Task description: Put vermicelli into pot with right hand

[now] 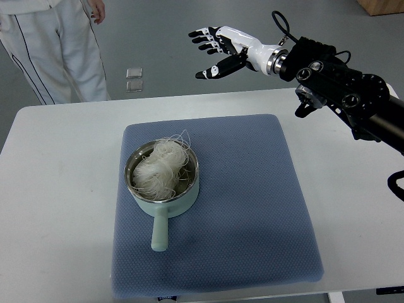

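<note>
A bundle of white vermicelli point(160, 167) lies inside a pale green pot point(185, 197) with a handle pointing toward me. The pot stands on the left part of a blue mat point(252, 208). My right hand point(213, 52) is raised above the table's far edge, well up and to the right of the pot. Its fingers are spread and it holds nothing. The left arm does not show.
The mat lies on a white table point(57, 189). A person in white trousers point(53, 44) stands beyond the table's far left corner. My dark right forearm point(341, 88) reaches in over the table's far right corner.
</note>
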Controlling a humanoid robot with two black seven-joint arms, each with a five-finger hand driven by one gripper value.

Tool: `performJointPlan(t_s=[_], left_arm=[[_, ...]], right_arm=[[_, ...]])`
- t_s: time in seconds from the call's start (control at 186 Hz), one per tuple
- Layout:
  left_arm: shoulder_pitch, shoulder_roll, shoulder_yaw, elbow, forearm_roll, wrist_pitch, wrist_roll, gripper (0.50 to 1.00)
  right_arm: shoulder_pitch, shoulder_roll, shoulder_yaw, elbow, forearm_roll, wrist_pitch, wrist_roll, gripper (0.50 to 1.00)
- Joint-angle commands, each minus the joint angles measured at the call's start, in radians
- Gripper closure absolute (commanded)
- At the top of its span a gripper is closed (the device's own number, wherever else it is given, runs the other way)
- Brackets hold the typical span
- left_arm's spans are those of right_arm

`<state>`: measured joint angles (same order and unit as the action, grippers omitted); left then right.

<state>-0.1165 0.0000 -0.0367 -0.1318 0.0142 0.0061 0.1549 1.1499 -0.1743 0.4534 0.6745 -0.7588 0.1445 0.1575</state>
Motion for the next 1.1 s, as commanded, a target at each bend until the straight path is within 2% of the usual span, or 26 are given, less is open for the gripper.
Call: performJointPlan(t_s=[0.0,0.22,0.285,0.698,0.844,1.096], left_arm=[[0.000,0.000,0.000,0.000,0.000,0.000,0.000,0.500],[0.000,0.000,-0.002,0.000,0.000,0.000,0.000,0.500],[0.000,0.000,-0.002,0.000,0.000,0.000,0.000,0.500],[0.005,0.000,0.000,0.001,0.000,0.000,0.000,0.500],[0.006,0.000,0.000,0.011,0.000,0.002,0.000,0.500],[0.011,0.000,0.000,0.014,0.001,0.000,0.000,0.500]], right_arm=[[-0.050,0.009,0.079,-0.041,0.108,-0.062,-0.027,0.587],[-0.114,0.012,0.165,-0.067,0.314,-0.218,-0.032,0.585],[-0.130,0.010,0.191,-0.067,0.358,-0.243,-0.032,0.585],[-0.272,0.016,0.341,-0.055,0.409,-0.215,-0.018,0.585],[-0.312,0.019,0.372,-0.055,0.409,-0.180,0.024,0.585],[-0.358,0.032,0.376,-0.055,0.409,-0.164,0.033,0.581]])
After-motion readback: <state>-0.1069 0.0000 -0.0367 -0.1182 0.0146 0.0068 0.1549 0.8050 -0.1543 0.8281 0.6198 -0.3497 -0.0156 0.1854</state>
